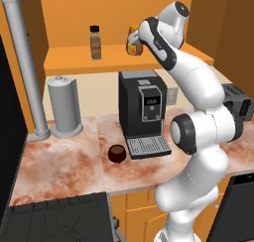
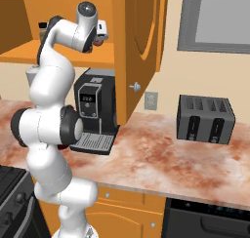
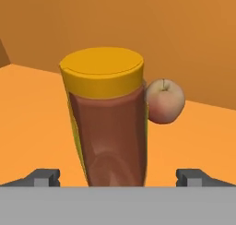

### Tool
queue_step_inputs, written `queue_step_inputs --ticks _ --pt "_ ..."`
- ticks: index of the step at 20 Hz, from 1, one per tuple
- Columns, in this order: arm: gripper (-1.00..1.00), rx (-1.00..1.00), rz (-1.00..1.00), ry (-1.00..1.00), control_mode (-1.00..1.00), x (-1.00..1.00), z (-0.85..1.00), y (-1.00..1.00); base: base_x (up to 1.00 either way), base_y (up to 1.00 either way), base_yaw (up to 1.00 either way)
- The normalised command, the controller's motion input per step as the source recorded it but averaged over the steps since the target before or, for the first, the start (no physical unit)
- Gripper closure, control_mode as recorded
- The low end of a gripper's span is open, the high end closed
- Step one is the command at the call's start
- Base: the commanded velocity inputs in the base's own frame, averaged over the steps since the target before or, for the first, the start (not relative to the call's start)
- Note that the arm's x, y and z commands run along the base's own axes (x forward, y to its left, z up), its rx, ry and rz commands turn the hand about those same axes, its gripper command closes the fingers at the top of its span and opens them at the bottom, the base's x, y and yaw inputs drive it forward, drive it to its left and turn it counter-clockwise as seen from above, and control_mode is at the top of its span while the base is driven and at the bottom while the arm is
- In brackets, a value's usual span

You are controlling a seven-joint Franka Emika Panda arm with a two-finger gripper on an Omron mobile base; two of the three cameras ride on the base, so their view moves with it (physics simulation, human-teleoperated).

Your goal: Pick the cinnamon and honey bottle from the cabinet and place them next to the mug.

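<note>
- Gripper (image 3: 118,178) jaws stand fully apart on either side of the honey bottle (image 3: 108,122), holding nothing; the hand view shows a clear gap between each dark fingertip and the bottle's sides.
- White robot arm (image 1: 196,117) rises from the floor in front of the counter and reaches up and back into the cabinet (image 1: 124,57), an orange wooden wall cabinet with an open shelf.
- Marbled reddish counter (image 1: 64,161) runs below the shelf (it is where both items must end up).
- On the counter stand a black coffee machine (image 1: 143,112), a grey paper-towel holder (image 1: 63,107) to its left and, further right, a dark toaster (image 2: 205,119).
- Cinnamon (image 1: 95,42), a slim jar with a black cap, stands upright on the shelf, well apart from the hand.
- Honey bottle stands upright on the same shelf, amber with a yellow-orange cap, right in front of the hand.
- Mug (image 1: 117,153), small, squat and dark brown, sits on the counter just beside the coffee machine's drip tray.
- Small red apple (image 3: 164,101) rests on the shelf just behind the honey bottle, to its right in the hand view.
- Progress, as a judgement: the task is at an early stage. Neither item has left the shelf. What remains is closing on the honey bottle, carrying it down beside the mug, then doing the same for the cinnamon.
</note>
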Motion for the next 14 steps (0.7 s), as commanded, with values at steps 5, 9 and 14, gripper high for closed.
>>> queue_step_inputs --ticks 5,9,14 --pt "-1.0 0.0 0.0 0.0 -1.0 0.12 -0.01 0.02 0.0 0.0 0.0" --pt "-1.0 0.0 0.0 0.0 -1.0 0.19 -0.03 0.07 0.0 0.0 0.0" --pt "-1.0 0.0 0.0 0.0 -1.0 0.15 -0.02 0.1 0.0 0.0 0.0"
